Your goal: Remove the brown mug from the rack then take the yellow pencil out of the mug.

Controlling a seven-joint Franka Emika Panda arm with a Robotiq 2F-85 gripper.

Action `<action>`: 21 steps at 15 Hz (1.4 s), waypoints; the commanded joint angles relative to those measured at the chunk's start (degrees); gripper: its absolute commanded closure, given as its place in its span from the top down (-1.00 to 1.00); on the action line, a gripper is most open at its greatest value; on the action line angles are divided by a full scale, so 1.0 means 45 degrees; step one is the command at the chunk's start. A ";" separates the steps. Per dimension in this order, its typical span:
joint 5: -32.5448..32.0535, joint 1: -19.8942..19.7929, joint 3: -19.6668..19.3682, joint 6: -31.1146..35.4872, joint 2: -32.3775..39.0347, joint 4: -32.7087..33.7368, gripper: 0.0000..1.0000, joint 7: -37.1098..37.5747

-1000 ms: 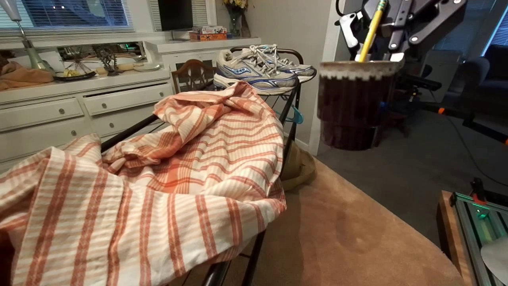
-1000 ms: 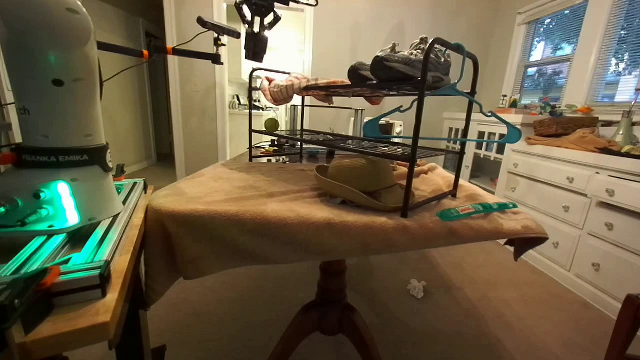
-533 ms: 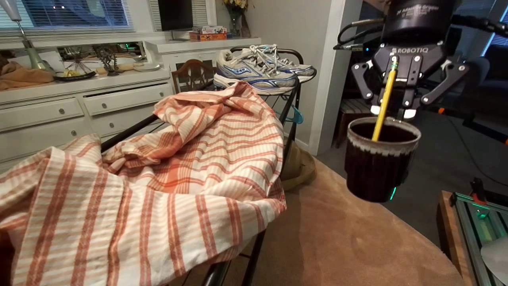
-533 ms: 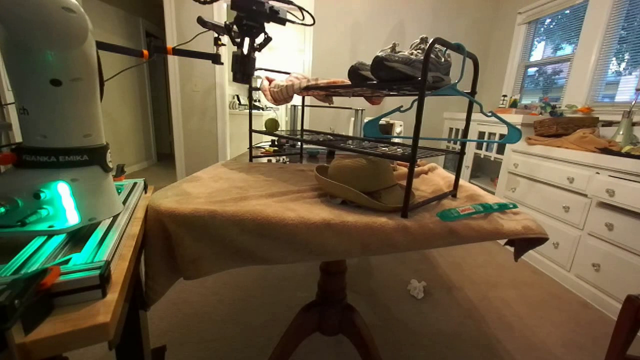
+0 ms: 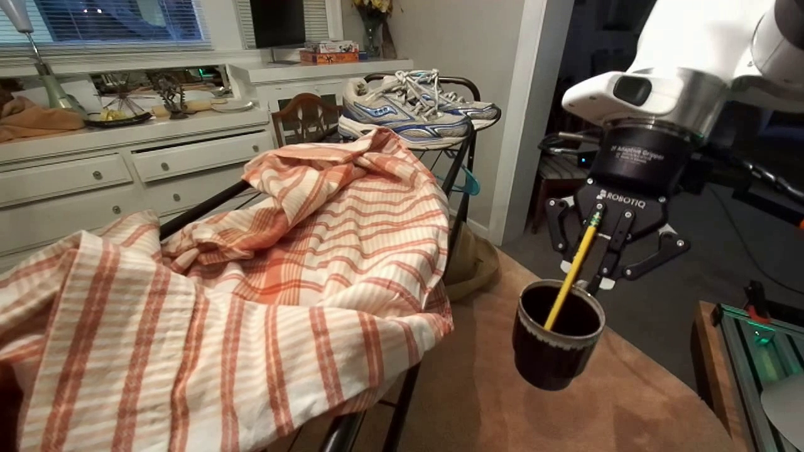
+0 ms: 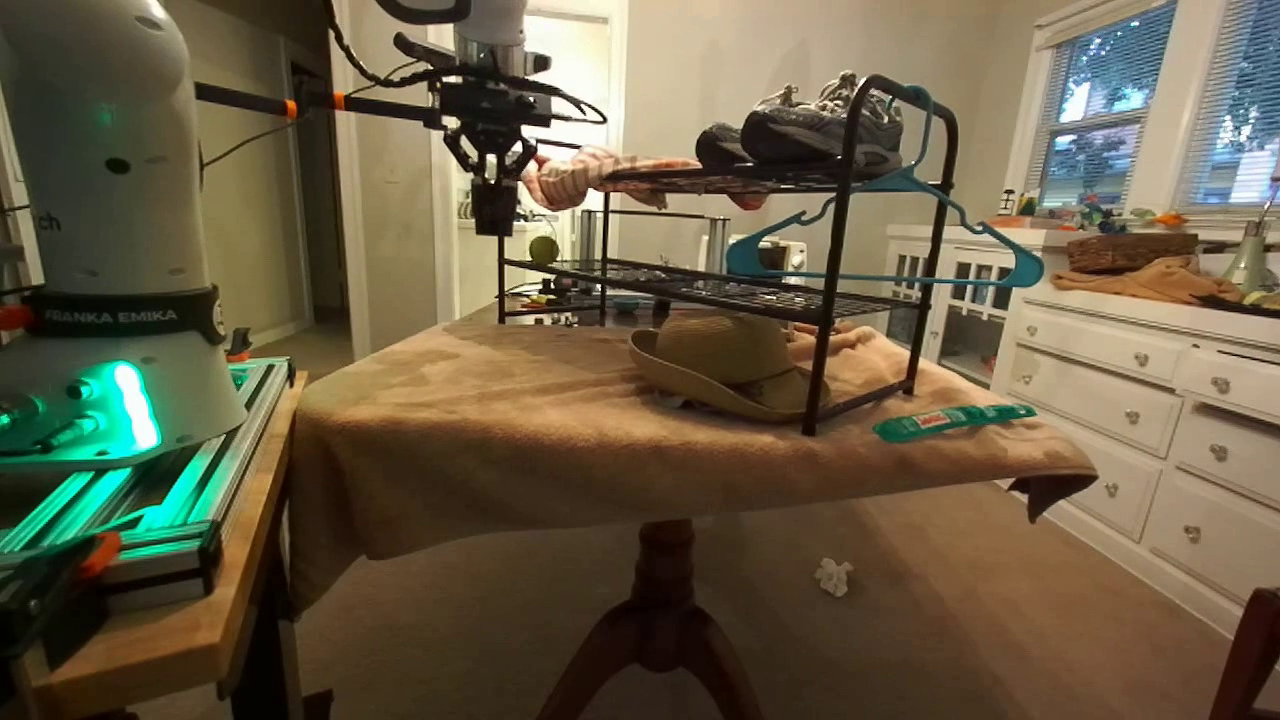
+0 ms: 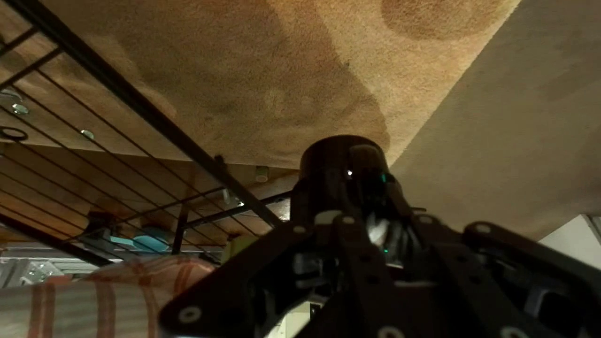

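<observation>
Mug (image 5: 554, 355), gripped by the claw (image 5: 586, 277), hangs at lower right of the frame; it should go down slow and flat onto the surface (image 5: 490, 358).

Yellow pencil (image 5: 572, 272), lower end hidden.

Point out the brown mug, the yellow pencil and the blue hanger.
Brown mug (image 5: 553, 359), in an exterior view: outer wall below the rim.
Yellow pencil (image 5: 572, 274), in an exterior view: middle of the shaft.
Blue hanger (image 6: 885, 280), in an exterior view: bottom bar.
</observation>
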 commanded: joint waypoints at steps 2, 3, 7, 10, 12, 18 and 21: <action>0.1792 0.1214 0.0087 0.2041 0.1081 -0.0197 -0.92 -0.0707; 0.2365 0.1508 0.0111 0.2536 0.1432 -0.0193 -0.92 -0.0988; 0.3037 0.1341 0.0493 0.2649 0.1759 -0.0161 -0.67 -0.1267; 0.3515 0.1370 0.0675 0.2885 0.2366 -0.0109 -0.67 -0.1637; 0.3522 0.1367 0.0677 0.2913 0.2402 -0.0095 -0.67 -0.1644; 0.5361 0.1267 0.0333 0.3055 0.3545 0.0110 -0.92 -0.3521; 0.6510 0.0790 0.0501 0.3056 0.4244 0.0266 -0.92 -0.5016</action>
